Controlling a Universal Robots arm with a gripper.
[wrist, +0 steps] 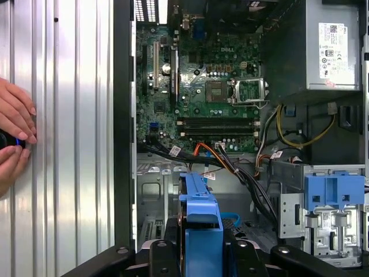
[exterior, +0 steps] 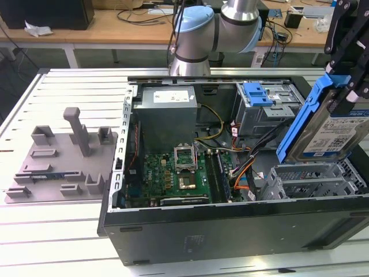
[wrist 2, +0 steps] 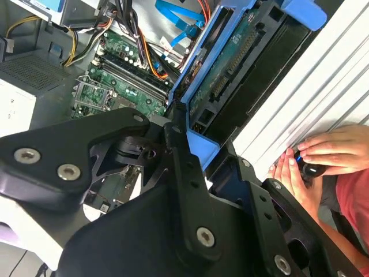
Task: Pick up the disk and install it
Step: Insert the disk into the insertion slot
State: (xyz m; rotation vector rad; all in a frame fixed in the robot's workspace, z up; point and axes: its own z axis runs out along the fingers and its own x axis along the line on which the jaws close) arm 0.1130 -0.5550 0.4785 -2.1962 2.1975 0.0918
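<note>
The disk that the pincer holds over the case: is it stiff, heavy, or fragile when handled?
Probably stiff: the disk is a flat metal slab and shows no sag in the pincer. Likely heavy for its size, being metal-bodied. Possibly fragile: its green circuit board lies bare, so knocks against the case could harm it.

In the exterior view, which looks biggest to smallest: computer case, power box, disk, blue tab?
The computer case
Then disk and power box, too alike to rank since the disk is nearer the camera
The blue tab smallest
</note>
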